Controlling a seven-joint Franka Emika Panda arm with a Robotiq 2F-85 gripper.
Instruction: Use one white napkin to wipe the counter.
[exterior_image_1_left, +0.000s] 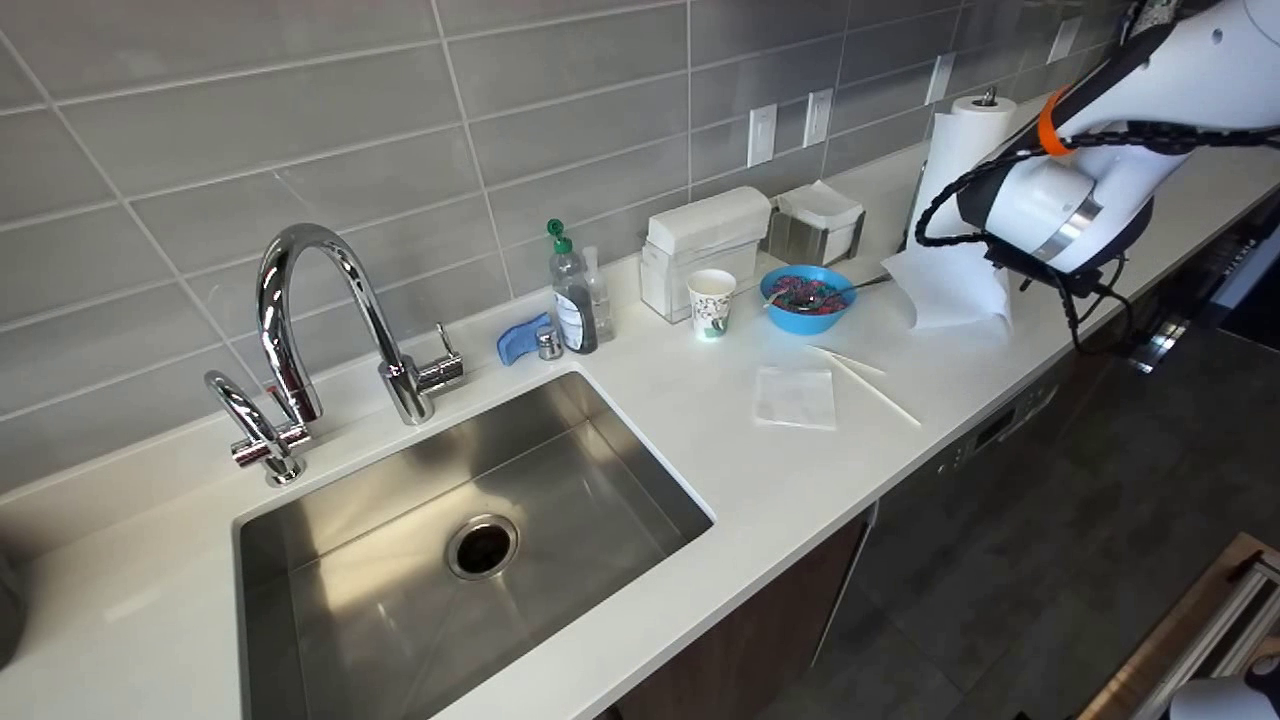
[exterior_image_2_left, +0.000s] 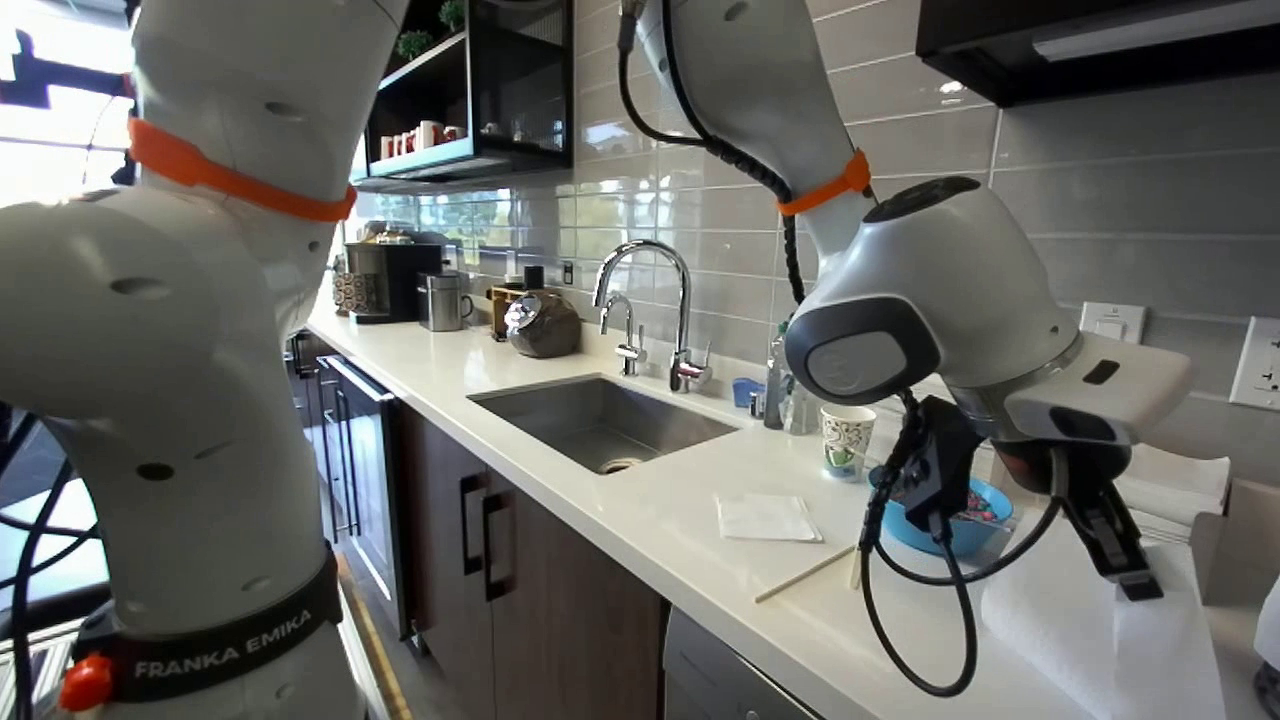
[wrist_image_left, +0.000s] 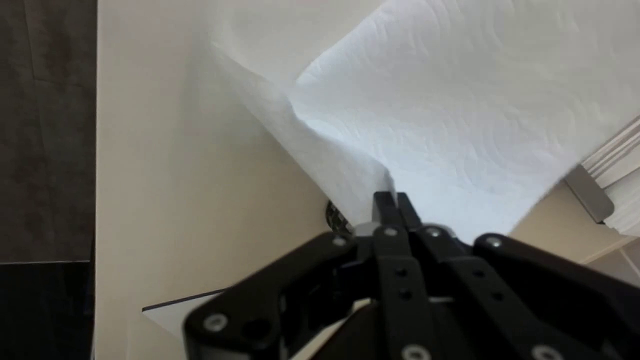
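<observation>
1. Apparently the gripper (wrist_image_left: 396, 200) has its jaws together, clamped on an edge of the white napkin (wrist_image_left: 450, 110); pickup judged done.
2. Napkin appears to droop onto the counter (wrist_image_left: 200, 200); wiping probably yet to start.
3. Farther: bowl (exterior_image_1_left: 808, 323), sticks (exterior_image_1_left: 876, 391), cup (exterior_image_1_left: 711, 303), then sink (exterior_image_1_left: 400, 620); counter around them likely left to wipe.

In the wrist view the napkin (wrist_image_left: 475, 95) runs past the top and right edges, its lower end hidden by the end effector (wrist_image_left: 395, 200). Near the napkin, in an exterior view, the arm (exterior_image_2_left: 970, 290) partly hides the bowl (exterior_image_2_left: 968, 540) (its bits (exterior_image_2_left: 978, 508) too small to name). Well apart from the napkin, the sink (exterior_image_1_left: 600, 560) is cut off below in an exterior view.
</observation>
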